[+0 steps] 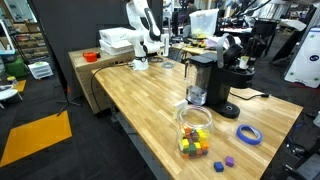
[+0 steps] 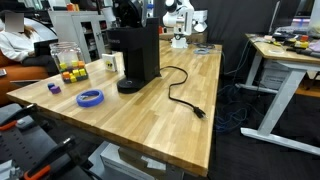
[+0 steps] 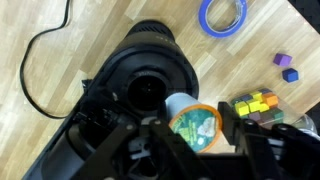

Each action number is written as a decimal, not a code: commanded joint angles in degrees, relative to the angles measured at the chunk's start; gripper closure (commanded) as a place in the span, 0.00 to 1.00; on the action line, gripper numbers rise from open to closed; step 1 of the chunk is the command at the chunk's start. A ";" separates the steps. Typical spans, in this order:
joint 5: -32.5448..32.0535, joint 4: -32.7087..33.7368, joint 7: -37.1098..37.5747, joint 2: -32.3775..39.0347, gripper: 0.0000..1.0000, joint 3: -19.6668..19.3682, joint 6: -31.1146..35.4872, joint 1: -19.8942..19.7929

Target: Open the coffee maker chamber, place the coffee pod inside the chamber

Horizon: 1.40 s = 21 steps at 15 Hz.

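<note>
My gripper [image 3: 196, 130] is clamped on the green-lidded white coffee pod [image 3: 195, 120], right above the rounded black coffee maker chamber [image 3: 128, 72]; the lid print is unreadable.

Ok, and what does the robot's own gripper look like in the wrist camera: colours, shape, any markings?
The gripper is black throughout. It has two blocky fingers on a dark body, with exposed linkage bars and joints across the bottom of the wrist view. No markings or cables can be made out, because the picture is too dark and blurred there. The arm itself does not show in that view.
</note>
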 commanded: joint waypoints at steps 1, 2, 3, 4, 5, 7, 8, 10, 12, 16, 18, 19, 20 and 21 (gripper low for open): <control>-0.90 3.49 1.65 2.76 0.72 0.32 -2.61 -1.17; -1.00 3.96 1.81 3.49 0.72 0.37 -2.58 -1.35; -1.17 4.35 2.07 4.20 0.72 0.42 -2.54 -1.56; -0.98 4.70 2.13 4.77 0.72 0.43 -2.58 -1.70; -0.94 4.84 2.19 5.26 0.72 0.47 -2.53 -1.85; -1.18 5.11 2.27 5.98 0.72 0.49 -2.61 -2.22; -1.31 5.15 2.27 6.22 0.72 0.49 -2.41 -2.42; -1.16 5.27 2.21 6.44 0.72 0.42 -2.38 -2.87; -1.04 5.36 2.18 6.47 0.72 0.42 -2.42 -3.17; -0.50 5.18 1.97 6.92 0.72 0.61 -2.11 -3.16; -0.15 5.08 1.82 7.42 0.72 0.74 -1.84 -3.11; 0.14 5.11 1.71 7.78 0.72 0.82 -1.82 -3.11; 0.32 5.14 1.59 8.21 0.72 0.92 -1.61 -3.13; 0.32 5.35 1.57 8.55 0.72 0.96 -1.63 -3.19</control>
